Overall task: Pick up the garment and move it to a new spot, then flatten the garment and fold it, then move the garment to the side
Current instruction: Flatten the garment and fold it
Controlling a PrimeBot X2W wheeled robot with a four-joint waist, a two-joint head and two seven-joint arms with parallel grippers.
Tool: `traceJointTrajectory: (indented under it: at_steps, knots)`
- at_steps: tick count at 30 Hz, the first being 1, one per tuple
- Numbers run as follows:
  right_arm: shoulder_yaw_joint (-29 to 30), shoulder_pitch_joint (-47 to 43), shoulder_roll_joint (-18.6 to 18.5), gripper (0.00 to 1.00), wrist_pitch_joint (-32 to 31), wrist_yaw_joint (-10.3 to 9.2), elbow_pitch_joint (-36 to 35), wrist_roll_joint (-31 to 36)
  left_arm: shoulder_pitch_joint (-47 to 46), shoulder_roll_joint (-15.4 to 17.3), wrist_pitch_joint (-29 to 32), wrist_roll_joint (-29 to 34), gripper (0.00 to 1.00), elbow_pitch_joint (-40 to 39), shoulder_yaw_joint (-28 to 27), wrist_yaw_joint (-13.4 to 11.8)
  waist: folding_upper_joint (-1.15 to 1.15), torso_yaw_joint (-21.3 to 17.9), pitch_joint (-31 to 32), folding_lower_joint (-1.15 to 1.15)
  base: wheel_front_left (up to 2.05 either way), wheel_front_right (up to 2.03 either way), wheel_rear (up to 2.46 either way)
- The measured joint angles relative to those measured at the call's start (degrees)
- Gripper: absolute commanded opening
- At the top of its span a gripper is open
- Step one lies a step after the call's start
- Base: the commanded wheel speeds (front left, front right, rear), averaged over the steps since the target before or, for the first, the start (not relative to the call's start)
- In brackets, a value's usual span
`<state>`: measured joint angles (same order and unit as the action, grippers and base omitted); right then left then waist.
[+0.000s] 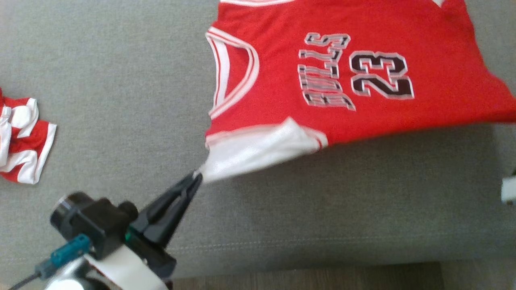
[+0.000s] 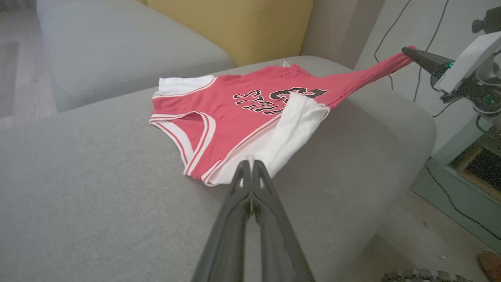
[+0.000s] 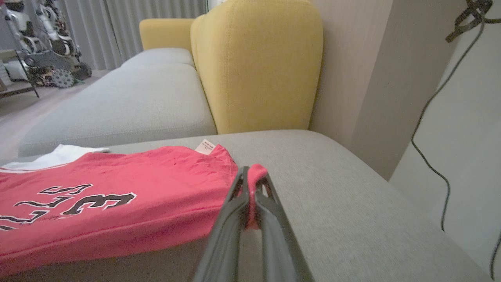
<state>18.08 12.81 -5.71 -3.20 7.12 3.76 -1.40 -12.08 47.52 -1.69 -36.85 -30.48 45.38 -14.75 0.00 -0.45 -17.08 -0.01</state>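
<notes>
The jersey (image 1: 363, 72) fills the upper right of the head view, print side up on the grey sofa (image 1: 121, 80); its far part lies on the seat, while its near edge is drawn taut between the two grippers and looks raised off the cushion. The left gripper (image 1: 195, 177), at lower centre-left of that view, is closed on the tip of a white sleeve (image 1: 258, 155); the left wrist view shows its fingers (image 2: 240, 184) pressed together with the white cloth pinched at their ends. The right gripper (image 3: 248, 172) is likewise clamped on a red hem corner, a fold of red cloth bulging between its tips; it shows again at the upper right of the left wrist view (image 2: 407, 50), with the hem pulled out into a point.

As a judgement: the jersey seems to be at or near its new spot, and the step in hand looks like stretching it flat. It is not yet flat; the held sleeve stands up from the red front, and the hem corner hangs clear of the seat. No fold is made; folding and the shift to the side are both left. Another red-and-white cloth (image 1: 20, 141) lies bunched at the left edge of the head view, well apart.
</notes>
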Motion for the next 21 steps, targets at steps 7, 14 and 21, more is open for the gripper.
traceJointTrajectory:
  at_steps: [7, 14, 21]
  knots:
    - [2.16, -4.82, 2.12, 0.0, -4.86, 0.0, -7.55, 0.97, 0.34, -0.05, 2.11, -1.6, 0.0, -1.62, -0.03, -1.0, 0.0, -0.08, -1.13, 0.0, 0.0, 0.0, 0.0]
    - [4.74, 3.49, 2.94, 0.0, -4.99, 0.0, -0.78, 5.82, -14.18, -7.46, 2.0, -0.45, 0.0, 11.05, -0.05, 5.63, 0.0, -0.32, -3.78, 0.0, 0.0, 0.0, 0.0]
    - [5.01, 14.22, 2.98, 0.0, -3.16, 0.0, 9.98, 9.96, -28.58, -14.04, -0.36, 4.66, 0.0, 28.88, 1.93, 12.96, 0.0, -0.93, -8.0, 0.0, 0.0, 0.0, 0.0]
